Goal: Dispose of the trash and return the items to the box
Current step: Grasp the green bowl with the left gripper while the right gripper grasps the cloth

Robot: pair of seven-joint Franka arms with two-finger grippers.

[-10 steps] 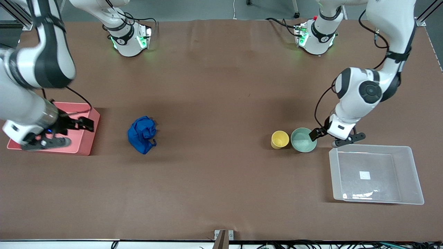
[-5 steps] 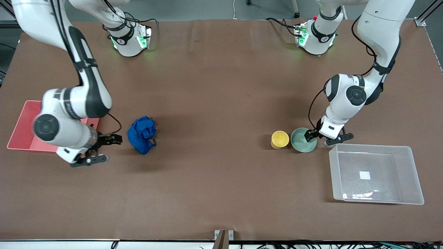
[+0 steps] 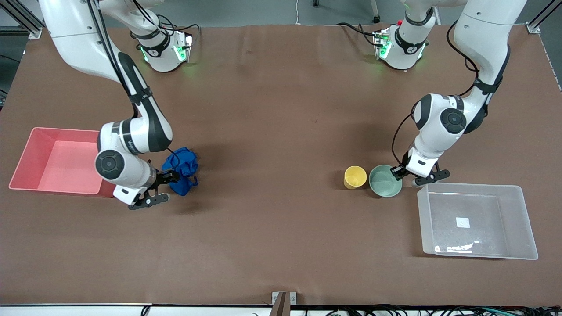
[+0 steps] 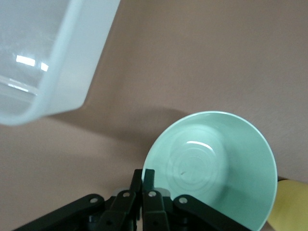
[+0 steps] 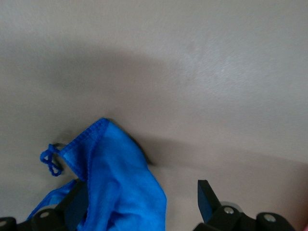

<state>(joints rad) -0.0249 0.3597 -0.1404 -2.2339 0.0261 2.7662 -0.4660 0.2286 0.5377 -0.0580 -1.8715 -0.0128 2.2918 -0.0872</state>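
Your right arm reached down from its base with the elbow bent and the wrist low over the desk, and your right gripper (image 3: 161, 188) hovered a little above it with its jaws spread wide, one finger (image 5: 208, 197) showing clear in the right wrist view. Your left arm folded down from its base in much the same way, wrist low. Your left gripper (image 3: 415, 175) was down near the desk with its jaws drawn together, the fingertips (image 4: 149, 177) nearly meeting in the left wrist view.

Brown table (image 3: 281, 131) carries pink bin (image 3: 26, 149), blue wad (image 3: 182, 169), yellow cup (image 3: 354, 177), mint bowl (image 3: 383, 182), clear tub (image 3: 522, 210).
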